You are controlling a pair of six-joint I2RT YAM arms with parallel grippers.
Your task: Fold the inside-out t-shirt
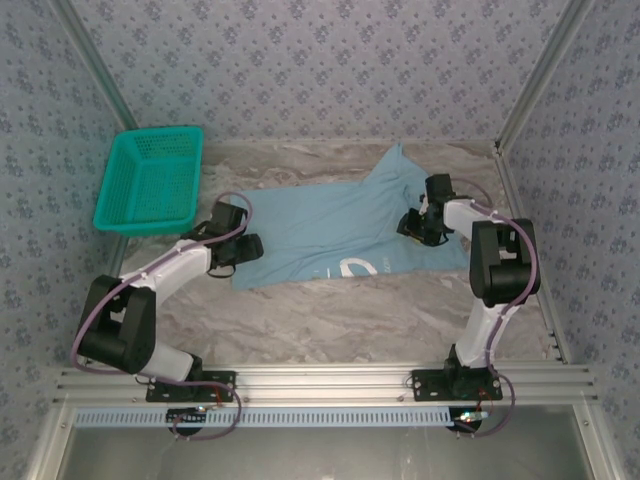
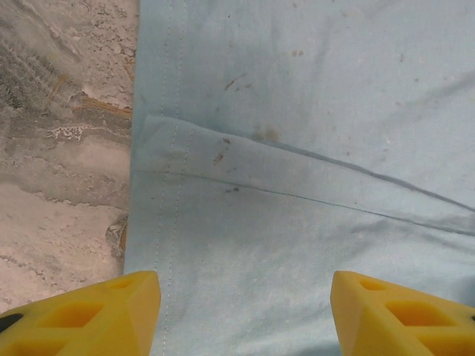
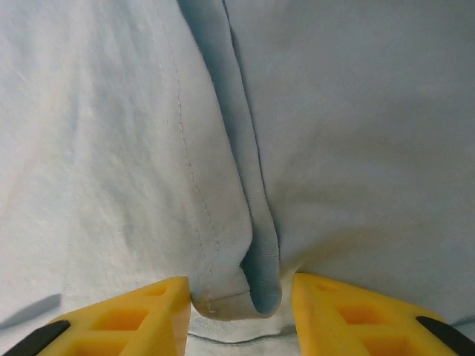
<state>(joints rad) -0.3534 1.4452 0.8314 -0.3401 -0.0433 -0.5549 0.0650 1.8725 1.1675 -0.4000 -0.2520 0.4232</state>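
T-shirt (image 1: 320, 225) is limp, light; I'd pinch its nine-o'clock edge, left gripper (image 2: 245, 288) apart there; right gripper (image 3: 241, 288) straddles a fold, grip unclear

Light blue t-shirt (image 1: 320, 225), teal basket (image 1: 150, 180), grey marbled table (image 1: 330, 310).

The left arm (image 1: 170, 268) reaches from the lower left of the top view up and rightward, the left gripper (image 1: 240, 250) left of centre; in its wrist view its yellow fingers (image 2: 89, 315) stand wide apart. The right arm (image 1: 500, 265) rises at the lower right and bends leftward, the right gripper (image 1: 416, 226) pointing down. Its fingers (image 3: 126, 320) stand partly apart around a fold of the t-shirt (image 3: 252, 245); if they press it I cannot tell.
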